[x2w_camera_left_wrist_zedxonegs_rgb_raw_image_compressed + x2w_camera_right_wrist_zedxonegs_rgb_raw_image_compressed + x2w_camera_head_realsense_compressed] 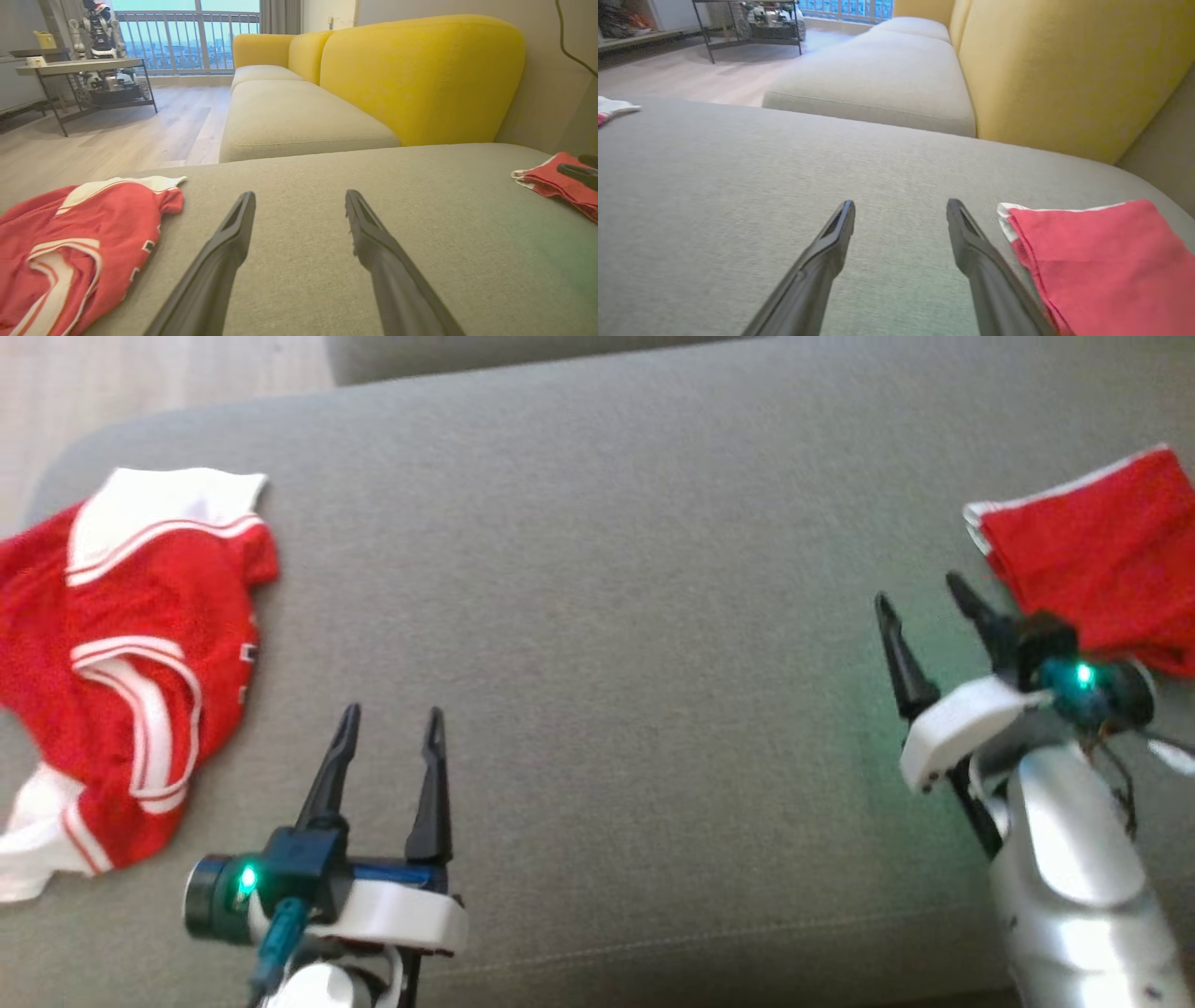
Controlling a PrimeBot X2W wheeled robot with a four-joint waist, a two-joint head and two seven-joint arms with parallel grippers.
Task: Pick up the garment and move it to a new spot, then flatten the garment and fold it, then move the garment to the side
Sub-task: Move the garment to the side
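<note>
A crumpled red garment with white collar and stripes lies at the left end of the grey cushion; it also appears in the left wrist view. A folded red garment with white trim rests at the right end, seen too in the right wrist view. My left gripper is open over bare cushion, just right of the crumpled garment, holding nothing. My right gripper is open too, its fingers just left of the folded garment and apart from it.
A yellow sofa back and beige seat cushions lie beyond the grey cushion. A metal-framed table stands on the wooden floor to the left. The wide middle of the grey cushion is bare.
</note>
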